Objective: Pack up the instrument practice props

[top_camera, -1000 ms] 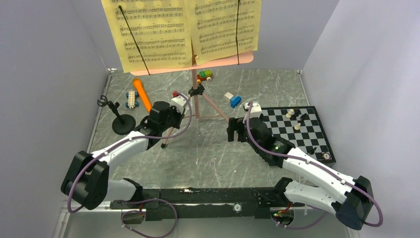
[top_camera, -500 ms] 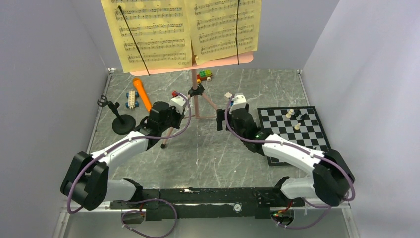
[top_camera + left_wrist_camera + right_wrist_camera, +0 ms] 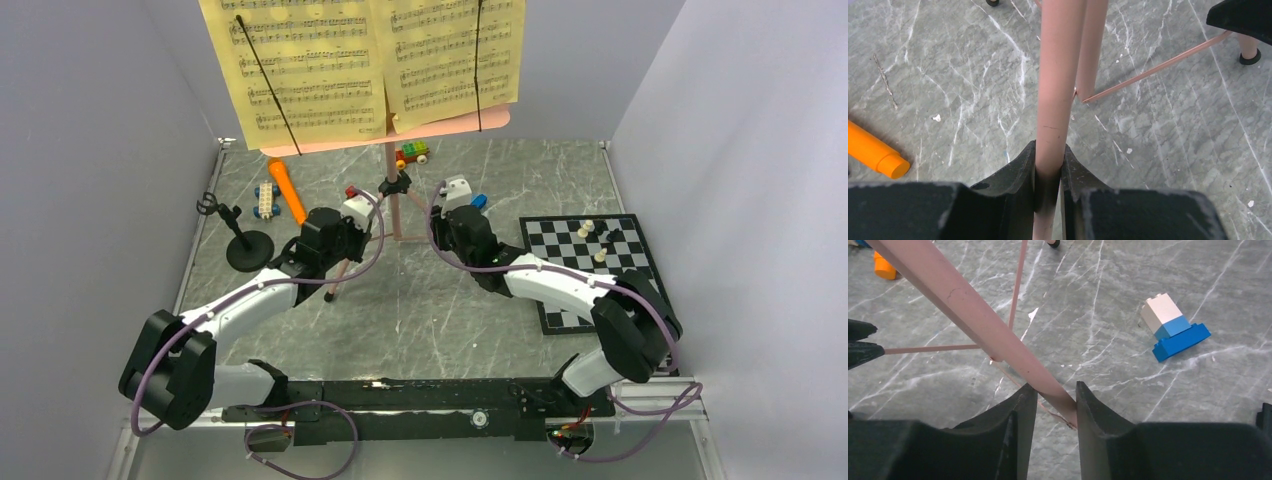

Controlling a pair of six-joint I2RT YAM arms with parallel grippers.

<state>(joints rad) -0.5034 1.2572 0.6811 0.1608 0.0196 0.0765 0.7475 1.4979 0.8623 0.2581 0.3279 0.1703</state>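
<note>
The pink music stand [image 3: 393, 195] stands upright on its tripod legs at the middle of the grey marble counter [image 3: 440, 320], with yellow sheet-music pages [image 3: 310, 70] spread across its ledge. The left tool [image 3: 1049, 175] is narrow, clamped on one pink leg [image 3: 1058, 75] that runs up between its fingers. The right tool [image 3: 1055, 410] straddles another leg [image 3: 973, 315], which touches one finger [image 3: 1088, 410]; whether it is pinched tight I cannot tell. The orange microphone [image 3: 288, 192] lies left of the stand, with the black round-based mic stand [image 3: 247, 250] just beside it. A blue-and-white block [image 3: 1175, 330] lies near the right tool, and the chessboard [image 3: 590, 270] sits to the right.
</note>
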